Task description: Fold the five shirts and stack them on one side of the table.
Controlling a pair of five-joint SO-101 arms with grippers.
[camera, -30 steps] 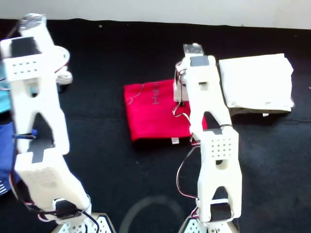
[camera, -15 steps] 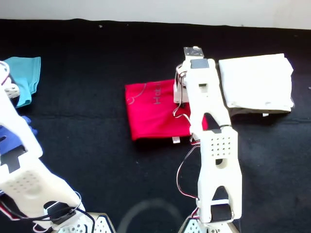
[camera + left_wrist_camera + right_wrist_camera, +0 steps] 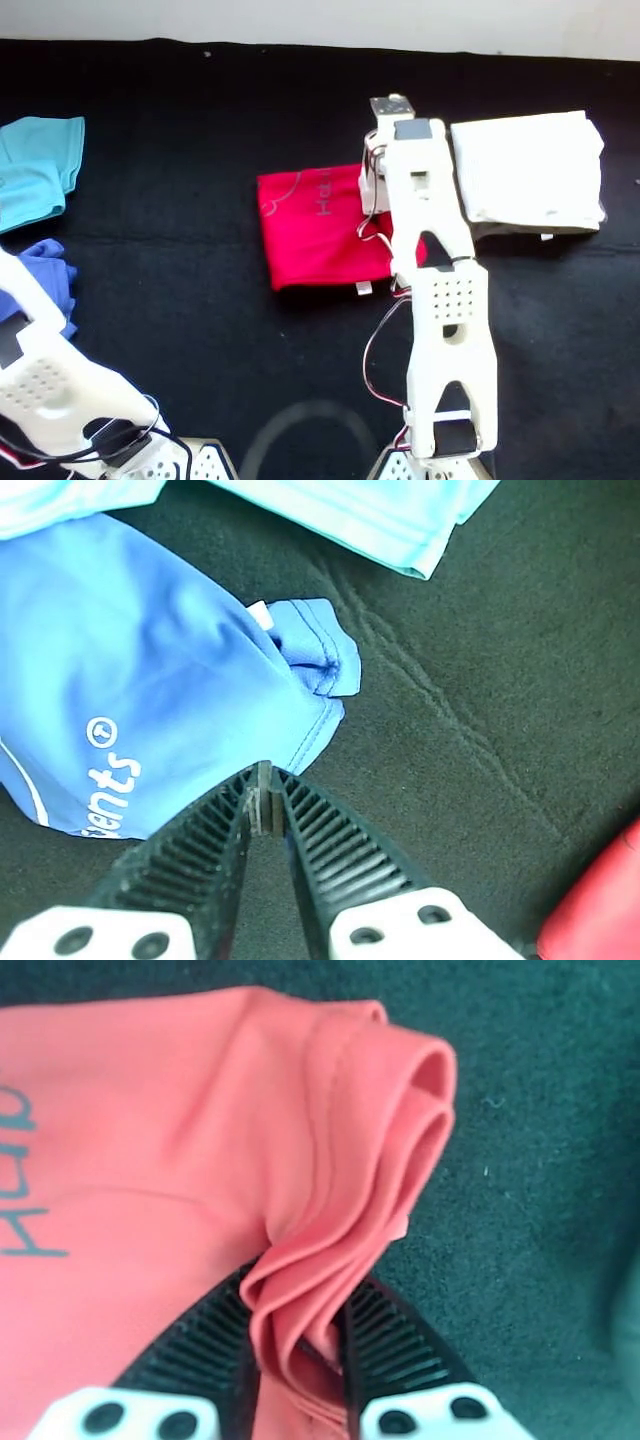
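Dragging now could unfold the red shirt point(image 3: 150, 1130): your right end effector point(image 3: 300, 1295) clamps only its bunched edge.

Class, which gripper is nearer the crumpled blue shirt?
Left. The left gripper hangs by the crumpled blue shirt; the right gripper grips the folded red shirt, far away.

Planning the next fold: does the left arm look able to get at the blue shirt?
Probably yes: the left gripper hangs beside the blue shirt, with nothing between them, though its jaws are shut.
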